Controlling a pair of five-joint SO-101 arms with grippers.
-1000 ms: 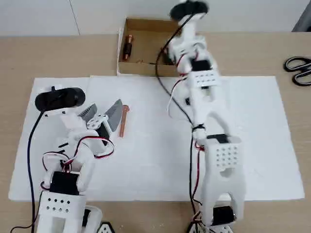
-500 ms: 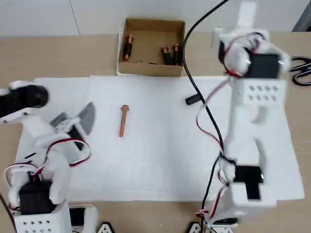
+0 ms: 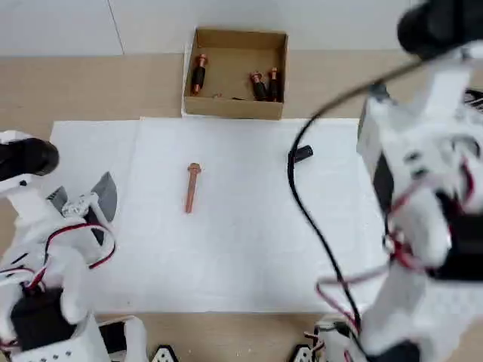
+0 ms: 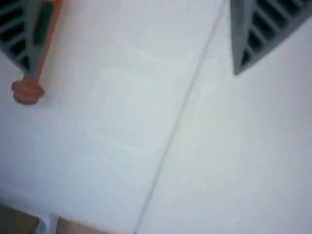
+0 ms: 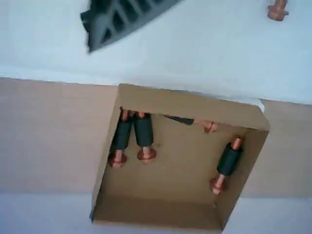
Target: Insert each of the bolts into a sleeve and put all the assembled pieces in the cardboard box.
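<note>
Left wrist view: left pincer [image 4: 131, 68] hangs over the white sheet [image 4: 204, 161], jaws spread wide, nothing between them. One jaw partly hides the shaft of the bolt [image 4: 30, 85]; its head shows clear. A seam in the sheet runs under the gap.

High view, outward from the left pincer:
- Bolt, copper, lying flat on the sheet ahead of the pincer and apart from it. Count: 1 loose.
- Sleeve [image 3: 303, 154], black, farther across the sheet, well apart from the bolt. Count: 1 loose. A black cable [image 3: 308, 219] from the right arm curves just beside it.
- Cardboard box [image 3: 235, 110], farthest off, on the bare desk [image 3: 90, 83] at the sheet's far edge.

Right wrist view: right pincer [image 5: 127, 18] is above the sheet near the box; wide or narrow, cannot tell. Assembled pieces [image 5: 144, 134] in the box: 4, two side by side at one wall, one apart near the opposite wall. The fourth lies by the near wall, partly hidden by it.
</note>
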